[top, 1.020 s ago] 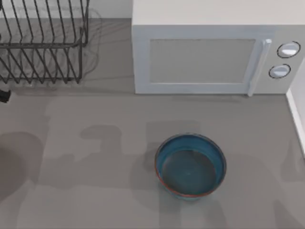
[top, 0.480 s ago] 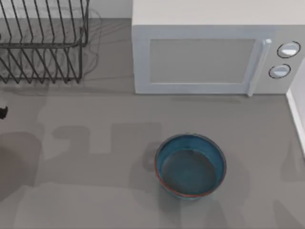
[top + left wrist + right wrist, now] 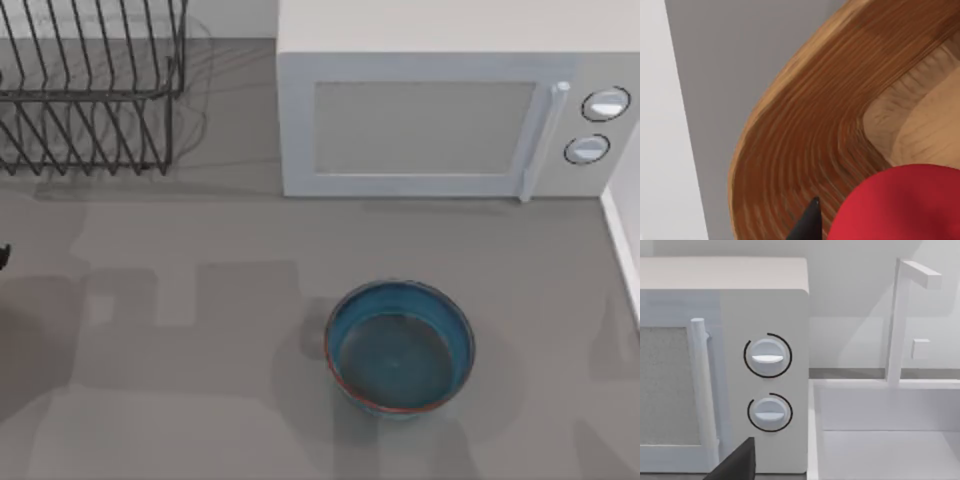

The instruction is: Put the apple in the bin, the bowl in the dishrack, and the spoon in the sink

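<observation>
Top view, bowl lower centre on table, dishrack upper left, left wrist view, apple over wooden bin, grip cannot be told.

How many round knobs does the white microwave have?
2. Both sit on the microwave at its right end, right of the door handle: the upper knob and the lower knob just below it.
</observation>
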`<state>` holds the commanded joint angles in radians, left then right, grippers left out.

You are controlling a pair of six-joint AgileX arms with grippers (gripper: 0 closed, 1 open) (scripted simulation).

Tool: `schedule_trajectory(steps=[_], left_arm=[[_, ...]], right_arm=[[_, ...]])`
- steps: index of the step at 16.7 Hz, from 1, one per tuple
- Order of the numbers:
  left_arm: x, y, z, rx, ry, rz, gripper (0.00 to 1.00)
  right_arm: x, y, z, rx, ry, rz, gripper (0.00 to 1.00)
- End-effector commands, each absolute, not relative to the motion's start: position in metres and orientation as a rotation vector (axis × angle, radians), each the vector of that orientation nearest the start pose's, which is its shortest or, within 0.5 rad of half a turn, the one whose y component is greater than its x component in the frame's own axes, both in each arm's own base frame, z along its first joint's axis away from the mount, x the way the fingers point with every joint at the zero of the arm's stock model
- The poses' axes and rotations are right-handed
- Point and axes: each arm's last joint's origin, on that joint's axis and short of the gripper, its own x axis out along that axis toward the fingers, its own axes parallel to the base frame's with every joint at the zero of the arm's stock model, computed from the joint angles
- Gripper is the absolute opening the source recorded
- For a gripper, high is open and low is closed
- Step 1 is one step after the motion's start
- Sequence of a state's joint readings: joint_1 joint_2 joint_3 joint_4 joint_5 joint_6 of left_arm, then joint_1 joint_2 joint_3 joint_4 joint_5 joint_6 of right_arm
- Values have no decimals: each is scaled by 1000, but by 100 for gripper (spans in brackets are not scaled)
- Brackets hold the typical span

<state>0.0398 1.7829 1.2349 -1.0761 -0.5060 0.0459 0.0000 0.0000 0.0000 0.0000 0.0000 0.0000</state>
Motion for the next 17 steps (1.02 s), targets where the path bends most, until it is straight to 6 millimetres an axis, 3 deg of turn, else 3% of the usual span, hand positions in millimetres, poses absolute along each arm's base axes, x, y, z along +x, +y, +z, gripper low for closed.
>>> schedule_trajectory(steps=[12,17], left_arm=[[316,30,186,412,1608,385,98],[316,30,186,412,1608,385,100]], right_arm=[[106,-1,160,0,0,0,100],[106,-1,160,0,0,0,100]])
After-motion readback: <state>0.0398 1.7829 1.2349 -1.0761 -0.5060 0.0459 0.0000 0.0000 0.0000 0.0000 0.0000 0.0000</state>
